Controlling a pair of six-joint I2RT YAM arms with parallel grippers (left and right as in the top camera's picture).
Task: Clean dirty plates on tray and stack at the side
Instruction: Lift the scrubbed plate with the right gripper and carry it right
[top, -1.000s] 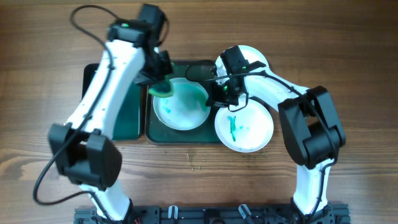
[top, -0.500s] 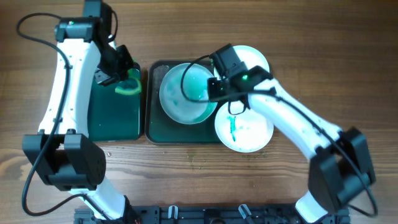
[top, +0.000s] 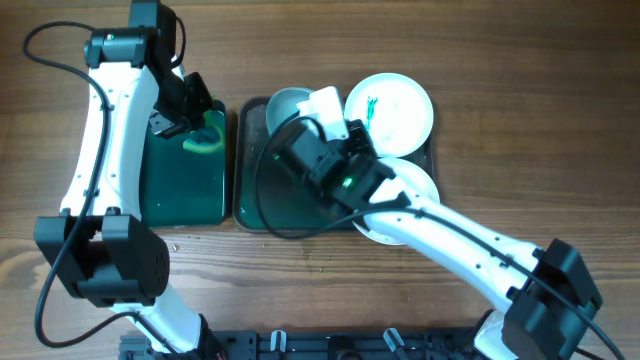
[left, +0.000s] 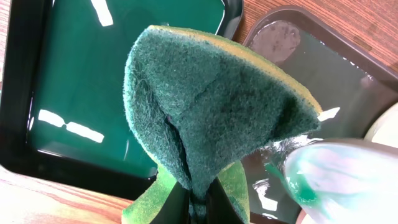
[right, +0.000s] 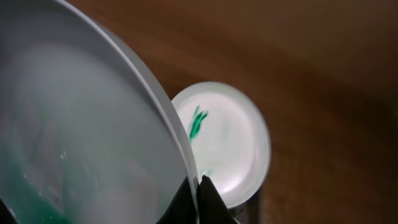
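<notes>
My right gripper (right: 198, 183) is shut on the rim of a white plate (right: 81, 137) with teal smears and holds it tilted above the large dark green tray (top: 262, 207). That plate shows as a grey arc in the overhead view (top: 283, 102) and blurred in the left wrist view (left: 348, 177). A second plate with a green streak (top: 395, 105) (right: 224, 140) lies at the tray's far right. A third plate (top: 422, 186) lies in front of it, partly under my right arm. My left gripper (top: 200, 128) (left: 199, 202) is shut on a green-and-yellow sponge (top: 206, 141) (left: 205, 106).
The smaller black-rimmed green tray (top: 180, 185) (left: 112, 74) lies left of the large tray (left: 323, 68), under the sponge. Wet patches shine on both trays. Bare wooden table surrounds them.
My right gripper has lifted the smeared plate off the large tray and tilted it. My left gripper carried the sponge left over the small tray, then held still.
</notes>
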